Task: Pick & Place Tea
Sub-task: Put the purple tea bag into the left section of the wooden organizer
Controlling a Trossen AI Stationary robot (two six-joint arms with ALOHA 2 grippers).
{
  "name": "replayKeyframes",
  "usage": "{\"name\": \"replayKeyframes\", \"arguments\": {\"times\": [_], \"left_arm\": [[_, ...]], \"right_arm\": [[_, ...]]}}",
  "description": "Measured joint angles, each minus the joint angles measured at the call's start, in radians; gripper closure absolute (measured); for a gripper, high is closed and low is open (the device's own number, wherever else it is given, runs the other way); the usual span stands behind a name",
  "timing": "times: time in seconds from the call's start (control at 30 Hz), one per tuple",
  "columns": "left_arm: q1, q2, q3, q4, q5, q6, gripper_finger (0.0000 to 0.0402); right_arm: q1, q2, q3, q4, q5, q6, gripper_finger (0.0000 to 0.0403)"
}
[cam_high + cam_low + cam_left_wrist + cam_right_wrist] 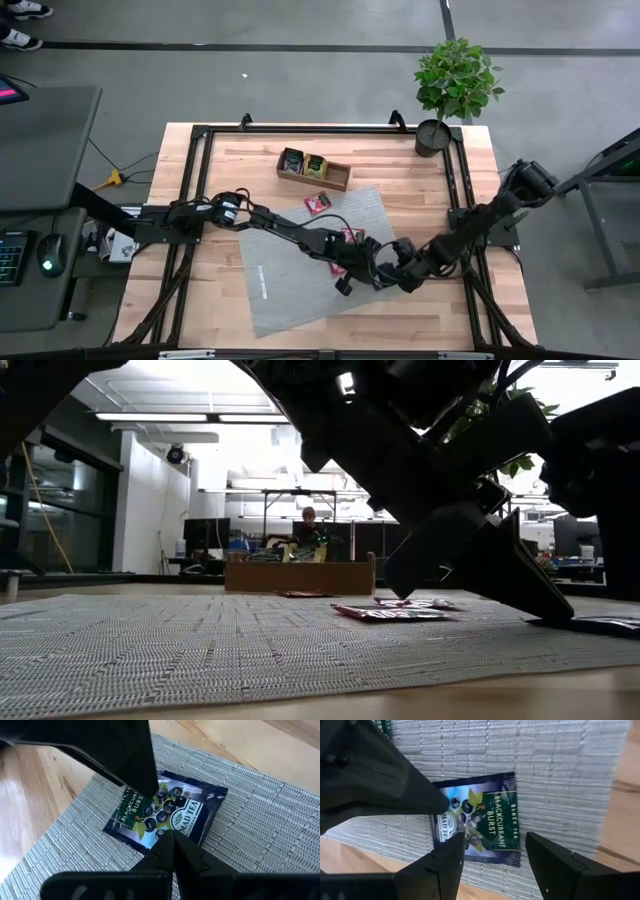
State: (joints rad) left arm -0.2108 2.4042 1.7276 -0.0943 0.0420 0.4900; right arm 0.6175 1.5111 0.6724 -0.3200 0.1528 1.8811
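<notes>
Jaws on my right gripper (492, 857) stand wide, empty, and the blackcurrant sachet (479, 817) lies flat on the grey mat (555, 765) just ahead of them, in line with the gap. My left gripper (161, 817) has its jaws pinched shut, tips at the edge of that same sachet (167, 810), by the brand name. I judge both arms equally near, meeting over it from opposite sides.

Being square, the sachet has no real long axis; its printed title runs roughly parallel to my right fingers. It sits near the mat's front edge, with bare bench (625, 785) beside.

Overhead, the two arms cover the sachet completely, so I can't confirm contact from there. At bench height the dark arms cover the top and right of the frame.

Further from the sachet, red-pink sachets (318, 203) lie on the mat towards the wooden tray (334, 178), which already holds sachets in two compartments. Beyond that stands a potted plant (455, 80) at the bench corner.
</notes>
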Motion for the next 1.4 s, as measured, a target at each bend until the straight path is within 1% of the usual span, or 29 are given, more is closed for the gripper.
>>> {"name": "replayKeyframes", "arguments": {"times": [0.1, 0.23, 0.73, 1.03, 1.17, 1.4], "left_arm": [[0.0, 0.0, -0.001, -0.003, -0.001, 0.019, 0.0401], [-0.001, 0.0, -0.003, -0.021, 0.0, 0.027, 0.0401], [-0.001, -0.001, -0.002, -0.036, 0.008, 0.048, 0.0401], [0.0, -0.001, -0.001, -0.036, 0.013, 0.024, 0.0402], [0.003, 0.0, 0.0, -0.032, 0.019, 0.017, 0.0402], [0.003, 0.0, 0.0, -0.029, 0.019, 0.018, 0.0402]], "right_arm": [[0.001, 0.044, 0.0, 0.045, 0.003, 0.008, 0.0197], [0.001, 0.068, 0.004, 0.075, 0.005, 0.011, 0.0197], [0.001, 0.072, -0.003, 0.141, 0.024, -0.043, 0.0197], [0.005, 0.008, -0.004, 0.108, 0.02, -0.055, 0.02], [0.004, -0.009, -0.001, 0.093, 0.014, -0.061, 0.0222], [0.004, -0.009, 0.002, 0.156, 0.004, -0.112, 0.029]]}}
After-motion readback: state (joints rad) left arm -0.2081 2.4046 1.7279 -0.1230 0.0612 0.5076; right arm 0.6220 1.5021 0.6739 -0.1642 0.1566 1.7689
